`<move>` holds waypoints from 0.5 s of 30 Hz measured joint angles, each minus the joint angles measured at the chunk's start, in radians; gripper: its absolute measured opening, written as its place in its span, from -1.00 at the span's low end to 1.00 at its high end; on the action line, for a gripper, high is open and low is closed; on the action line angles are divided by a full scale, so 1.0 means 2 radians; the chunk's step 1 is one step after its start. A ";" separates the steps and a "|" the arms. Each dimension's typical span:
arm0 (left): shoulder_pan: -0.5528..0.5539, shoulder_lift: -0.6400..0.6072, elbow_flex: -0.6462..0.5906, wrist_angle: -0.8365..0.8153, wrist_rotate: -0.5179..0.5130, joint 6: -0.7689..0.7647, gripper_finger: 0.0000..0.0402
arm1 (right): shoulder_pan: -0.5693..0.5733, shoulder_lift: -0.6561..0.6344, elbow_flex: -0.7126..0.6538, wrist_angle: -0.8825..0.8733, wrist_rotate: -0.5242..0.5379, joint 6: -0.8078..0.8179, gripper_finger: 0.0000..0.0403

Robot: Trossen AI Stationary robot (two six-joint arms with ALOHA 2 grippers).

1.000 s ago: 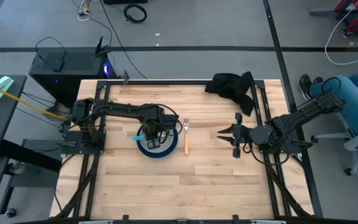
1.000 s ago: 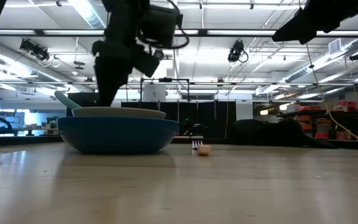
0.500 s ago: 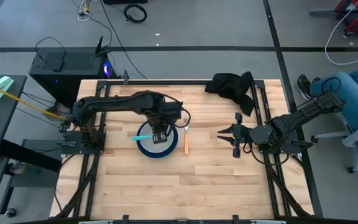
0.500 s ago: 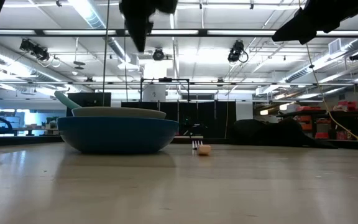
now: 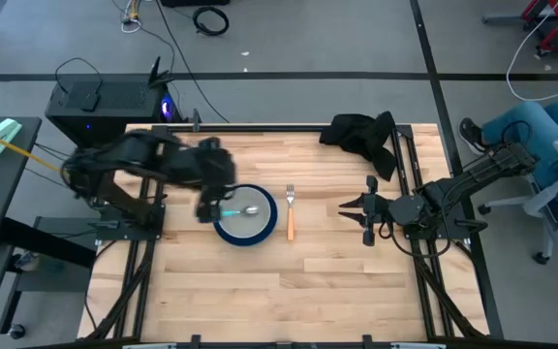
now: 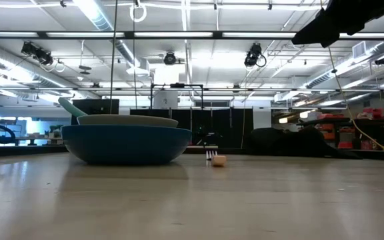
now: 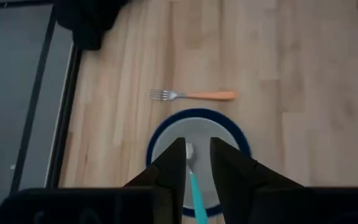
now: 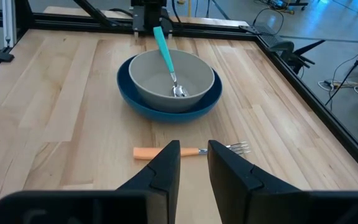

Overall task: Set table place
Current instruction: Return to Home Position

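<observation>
A pale grey bowl [image 5: 252, 208] sits in a round blue plate [image 5: 231, 236] left of the table's middle. A teal-handled spoon [image 5: 229, 210] lies in the bowl, its head on the bowl's bottom and its handle [image 8: 161, 43] leaning on the rim toward the table's left. An orange-handled fork [image 5: 290, 215] lies flat just right of the plate. My left gripper [image 5: 204, 207] is open and empty, raised above the table at the plate's left side; in its wrist view [image 7: 196, 144] the spoon shows below, between the fingers. My right gripper [image 5: 342, 206] is open and empty, right of the fork.
A black cloth [image 5: 366, 136] lies at the table's far right corner. A black metal frame [image 5: 260, 126] edges the table. A person in a blue chair [image 5: 550, 126] is beyond the right edge. Bare wood lies on the near side of the plate.
My left gripper has risen off the bowl. The spoon stays lying in the bowl, and the plate, bowl and fork have not moved.
</observation>
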 joint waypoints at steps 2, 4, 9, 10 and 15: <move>-0.014 -0.021 0.000 -0.016 0.000 -0.007 -0.59 | 0.000 0.000 0.000 0.000 0.000 0.000 -0.56; -0.023 -0.041 0.000 -0.040 0.001 -0.029 -0.58 | 0.000 0.000 0.000 0.000 0.000 0.000 -0.56; -0.053 -0.083 -0.026 -0.031 -0.006 -0.072 -0.55 | 0.000 0.000 0.000 0.000 0.000 0.000 -0.56; -0.060 -0.091 -0.041 -0.009 -0.004 -0.060 -0.55 | 0.000 0.000 0.000 0.000 0.000 0.000 -0.56; -0.079 -0.135 -0.171 0.192 0.245 0.036 -0.56 | 0.000 0.000 0.000 0.000 0.000 0.000 -0.56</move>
